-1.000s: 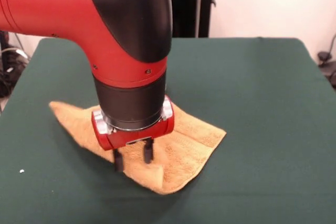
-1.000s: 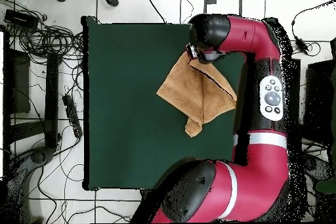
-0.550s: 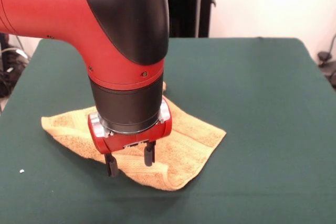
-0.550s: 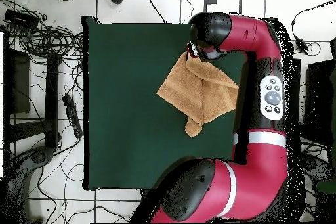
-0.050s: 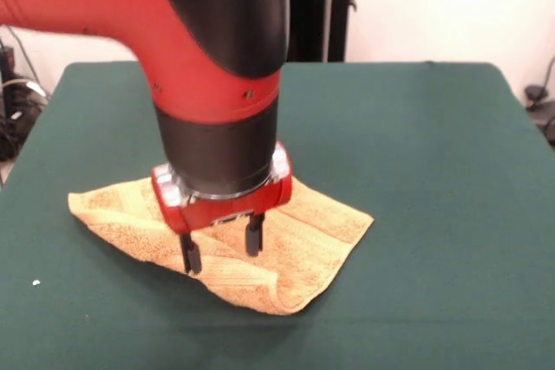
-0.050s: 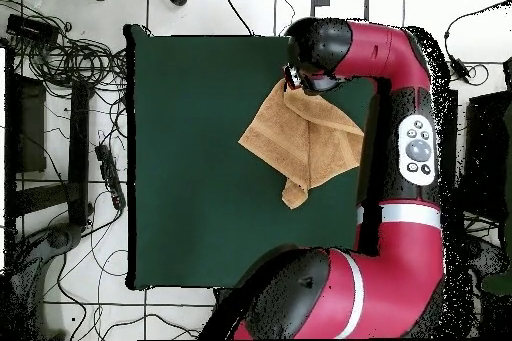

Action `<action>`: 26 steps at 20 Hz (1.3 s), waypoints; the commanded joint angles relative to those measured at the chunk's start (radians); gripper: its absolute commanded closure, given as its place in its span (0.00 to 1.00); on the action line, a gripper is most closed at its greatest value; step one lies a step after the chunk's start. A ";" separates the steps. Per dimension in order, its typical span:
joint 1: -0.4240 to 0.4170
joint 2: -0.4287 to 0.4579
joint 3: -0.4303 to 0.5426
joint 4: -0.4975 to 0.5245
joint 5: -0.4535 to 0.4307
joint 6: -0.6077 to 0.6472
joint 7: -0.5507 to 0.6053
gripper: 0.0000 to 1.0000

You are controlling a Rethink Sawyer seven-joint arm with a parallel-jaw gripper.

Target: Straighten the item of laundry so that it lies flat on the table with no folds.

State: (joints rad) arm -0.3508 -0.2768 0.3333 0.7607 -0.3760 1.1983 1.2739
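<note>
Since half a second ago the gripper [image 5: 220, 250] has lifted a little, leaving the towel [image 5: 299, 244] where it lay. From the front, its two fingers [image 5: 192, 256] are spread and hold nothing, hanging just above the cloth. The towel sits near the table's [image 5: 434, 171] front edge, left of centre, with a thick rolled fold along its near side and a layer doubled over, so I judge the job about half done: that fold has yet to be opened. From overhead, the towel [image 6: 300, 142] lies by the table's [image 6: 190, 157] right edge, an uneven shape with a flap trailing toward the base; the arm covers its top corner. Cables [image 6: 60, 57] clutter the floor, well clear.
</note>
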 commanded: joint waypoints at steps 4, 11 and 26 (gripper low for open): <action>0.040 -0.221 0.006 0.497 0.074 -0.211 0.168 0.00; 0.053 -0.261 -0.027 0.622 0.106 -0.323 0.247 0.00; 0.054 -0.192 -0.057 0.729 0.146 -0.578 0.278 0.00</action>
State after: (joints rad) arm -0.3450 -0.5391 0.2636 1.3007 -0.2761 0.7061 1.2741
